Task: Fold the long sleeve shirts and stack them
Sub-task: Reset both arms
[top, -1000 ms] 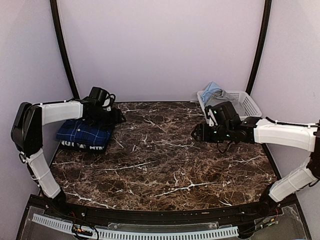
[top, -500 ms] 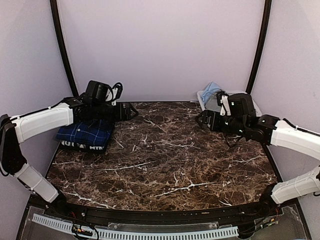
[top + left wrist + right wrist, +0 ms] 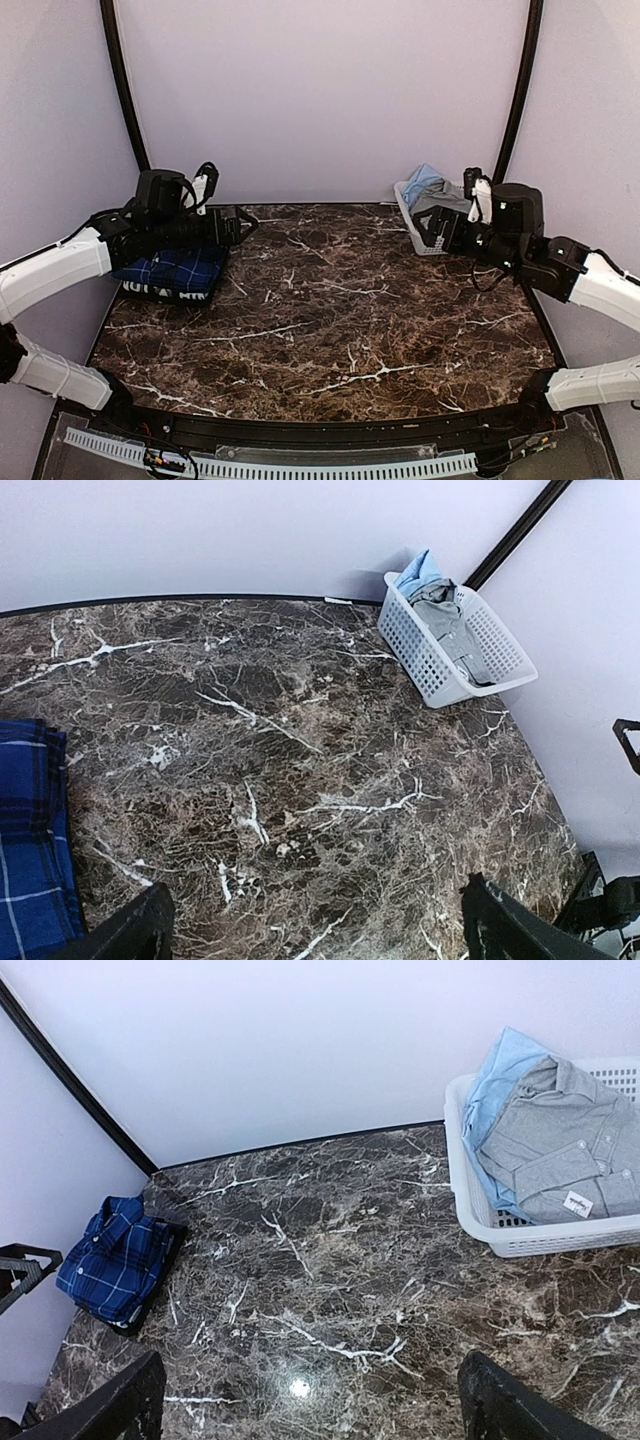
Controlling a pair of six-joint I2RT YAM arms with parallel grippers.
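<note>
Black left hand (image 3: 243,224) aloft, open | right hand (image 3: 432,236) aloft, open

This is looking like a robot test booth in a lab. Plain pale walls (image 3: 320,100) are closing in a dark marble table (image 3: 330,330), black poles (image 3: 125,100) are standing in the back corners, and a left arm (image 3: 50,275) and a right arm (image 3: 610,290) are sitting at its near edge.

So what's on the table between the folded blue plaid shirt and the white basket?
Nothing. The right wrist view shows only bare marble tabletop between the blue plaid shirt and the white basket, which holds grey and light blue clothes.
</note>
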